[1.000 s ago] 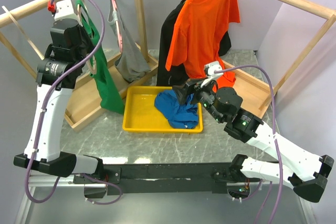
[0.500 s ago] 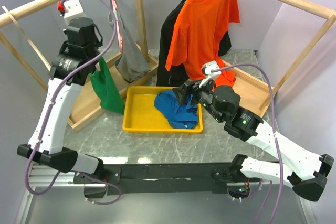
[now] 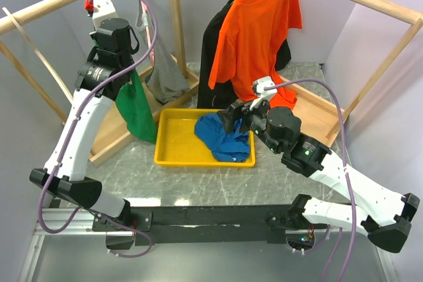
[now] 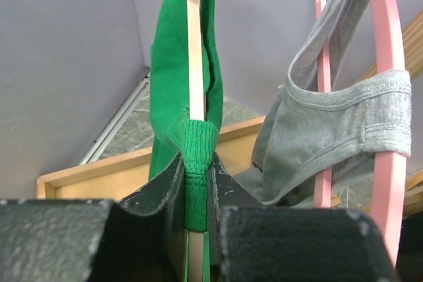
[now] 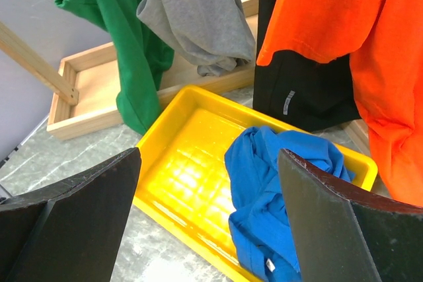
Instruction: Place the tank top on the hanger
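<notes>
The green tank top (image 3: 135, 107) hangs from my raised left gripper (image 3: 121, 64) at the back left, its hem near the wooden base frame. In the left wrist view my left gripper (image 4: 197, 186) is shut on the top's ribbed green strap (image 4: 198, 156) together with the pale wooden hanger (image 4: 192, 37), which runs up inside the top (image 4: 172, 77). In the top view the hanger is mostly hidden behind the arm. My right gripper (image 3: 229, 118) is open and empty above the yellow tray; the right wrist view (image 5: 210, 156) shows its fingers spread wide. The green top (image 5: 125, 44) also shows there.
A grey tank top (image 3: 162, 74) hangs on a pink hanger (image 4: 390, 64) just right of the green top. An orange T-shirt (image 3: 254, 31) and a black garment (image 3: 210, 51) hang further right. A yellow tray (image 3: 175, 146) holds a blue garment (image 3: 225, 138). Wooden rack rails (image 3: 53, 4) cross overhead.
My left arm has swung right and towards the back, carrying the green top and hanger closer to the grey tank top. My right arm has not moved.
</notes>
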Controlling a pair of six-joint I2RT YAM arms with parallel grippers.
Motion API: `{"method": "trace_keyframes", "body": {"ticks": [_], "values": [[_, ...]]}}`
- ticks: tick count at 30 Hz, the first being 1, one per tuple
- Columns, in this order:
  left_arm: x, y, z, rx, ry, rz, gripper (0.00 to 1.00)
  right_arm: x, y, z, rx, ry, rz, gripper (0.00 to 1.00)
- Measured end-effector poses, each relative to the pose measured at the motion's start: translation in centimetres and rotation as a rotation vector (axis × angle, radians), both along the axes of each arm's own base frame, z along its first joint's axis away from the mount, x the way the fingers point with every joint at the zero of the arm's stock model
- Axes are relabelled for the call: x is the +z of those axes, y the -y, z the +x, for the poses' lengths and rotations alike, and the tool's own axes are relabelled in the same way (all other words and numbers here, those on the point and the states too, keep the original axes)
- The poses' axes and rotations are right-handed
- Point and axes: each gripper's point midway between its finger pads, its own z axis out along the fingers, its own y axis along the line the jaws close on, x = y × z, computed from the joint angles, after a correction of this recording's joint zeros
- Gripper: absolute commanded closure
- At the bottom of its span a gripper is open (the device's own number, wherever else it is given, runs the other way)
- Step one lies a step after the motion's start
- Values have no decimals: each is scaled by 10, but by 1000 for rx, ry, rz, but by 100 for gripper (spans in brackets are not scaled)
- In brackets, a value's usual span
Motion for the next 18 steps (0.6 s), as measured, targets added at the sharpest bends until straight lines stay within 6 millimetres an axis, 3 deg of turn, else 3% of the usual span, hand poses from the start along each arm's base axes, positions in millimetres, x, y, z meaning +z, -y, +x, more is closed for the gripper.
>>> {"method": "trace_keyframes", "body": {"ticks": [5,8,11,14,15,18], "values": [[-2,3,4,-11,-1,0,70,0,0,0,0,-2,3,9],[1,2,2,-12,8,3,48,0,0,0,0,-4,7,9],[7,0,-4,-14,26,-1,40,0,-1,-1,1,-8,12,9],[18,-1,-14,-30,51,-7,14,0,-1,-2,4,-13,20,8],[22,-2,-18,-34,59,-8,1,0,-1,-3,6,-15,23,8],[34,-5,-31,-49,81,-17,0,0,0,-6,12,-21,36,8]]}}
